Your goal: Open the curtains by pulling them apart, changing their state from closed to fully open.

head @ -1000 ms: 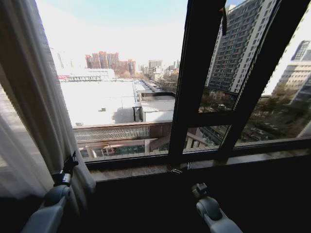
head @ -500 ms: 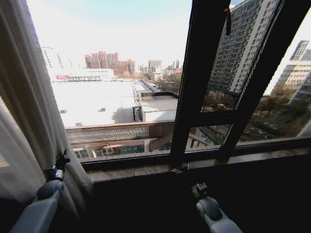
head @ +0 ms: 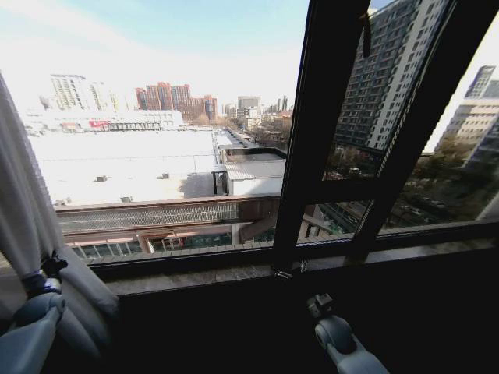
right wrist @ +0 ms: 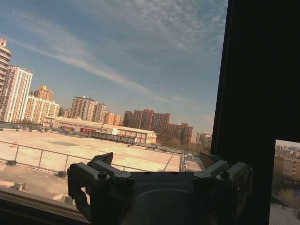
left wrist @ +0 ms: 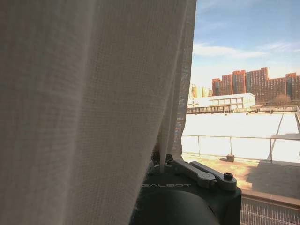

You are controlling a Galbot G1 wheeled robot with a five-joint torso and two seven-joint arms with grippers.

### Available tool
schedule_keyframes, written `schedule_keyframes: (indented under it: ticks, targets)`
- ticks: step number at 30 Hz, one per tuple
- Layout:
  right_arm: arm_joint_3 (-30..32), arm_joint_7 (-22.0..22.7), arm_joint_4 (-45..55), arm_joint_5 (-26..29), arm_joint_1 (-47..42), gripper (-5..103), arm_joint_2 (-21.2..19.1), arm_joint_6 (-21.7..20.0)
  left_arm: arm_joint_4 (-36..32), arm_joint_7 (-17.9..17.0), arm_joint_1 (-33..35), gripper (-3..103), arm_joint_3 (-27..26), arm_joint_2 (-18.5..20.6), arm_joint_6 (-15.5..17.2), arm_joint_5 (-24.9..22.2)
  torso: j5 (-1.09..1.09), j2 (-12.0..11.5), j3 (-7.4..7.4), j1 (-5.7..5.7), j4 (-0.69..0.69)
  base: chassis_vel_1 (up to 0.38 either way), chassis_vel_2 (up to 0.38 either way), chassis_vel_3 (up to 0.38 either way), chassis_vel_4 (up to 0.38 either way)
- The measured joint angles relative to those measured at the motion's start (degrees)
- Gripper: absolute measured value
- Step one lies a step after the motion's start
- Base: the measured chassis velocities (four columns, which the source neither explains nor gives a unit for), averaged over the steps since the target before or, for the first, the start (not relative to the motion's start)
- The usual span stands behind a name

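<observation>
1. The curtains point(head: 31, 257) hang bunched at about 8 o'clock in the head view, against the left edge, with the glass to their right bare.
2. The left gripper point(head: 53, 267) sits low at 8 o'clock, pressed into the folds; its fingers are clenched on the curtains, with the cloth gathered around them.
3. In the left wrist view the curtains point(left wrist: 89, 103) hang in long pleats, and their edge drops into the left gripper point(left wrist: 161, 161), where the cloth is pinched.
4. The right gripper point(head: 318, 302) hangs low at 6 o'clock in the head view, below the sill point(head: 234, 273) and well apart from the curtains.
5. In the right wrist view the right gripper point(right wrist: 157, 166) has its fingers spread, grasping nothing, with the black frame point(right wrist: 262, 84) at 3 o'clock.
</observation>
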Motion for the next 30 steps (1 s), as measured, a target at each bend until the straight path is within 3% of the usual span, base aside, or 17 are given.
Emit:
schedule_keyframes:
  ticks: [4,8,17,19,22,24,30]
  targets:
    - [0.0,0.0,0.0,0.0,0.0,100,0.0,0.0,6.25,-0.38,-1.19,0,-0.97,3.21,-1.14,-0.11,-0.02,0.0,0.0,0.0,0.01,0.0,0.0,0.0,0.0]
    - [0.0,0.0,0.0,0.0,0.0,100,0.0,0.0,8.25,-0.3,-1.4,0,-1.55,4.2,-1.63,-0.16,-0.03,0.0,0.0,0.0,0.02,0.0,0.0,0.0,0.0]
    - [0.0,0.0,0.0,0.0,0.0,100,0.0,0.0,6.31,-1.75,-0.75,0,-1.6,2.24,-1.76,-0.05,-0.01,0.0,0.0,0.0,-0.03,0.0,0.0,0.0,0.0]
    - [0.0,0.0,0.0,0.0,0.0,100,0.0,0.0,4.32,-1.97,0.05,-2,-1.66,1.54,-0.39,-0.05,-0.01,0.0,0.0,0.0,-0.02,0.0,0.0,0.0,0.0]
    - [0.01,0.0,0.0,0.0,0.0,100,0.0,0.0,2.26,-1.96,0.84,8,-1.69,0.77,1.45,0.46,-0.09,0.0,0.0,0.0,0.02,0.0,0.0,0.0,0.0]
    - [-0.01,0.0,0.0,0.0,0.0,100,0.0,0.0,0.48,-1.96,1.09,19,-1.73,-0.02,2.22,1.86,-0.02,0.0,0.0,0.0,0.0,0.0,0.0,0.0,0.0]
    - [0.0,0.0,0.0,0.0,0.0,100,0.0,0.0,-5.12,-1.97,3.36,35,-3.07,-2.27,1.84,6.28,0.0,0.0,0.0,0.0,-0.01,0.0,0.0,0.0,0.0]
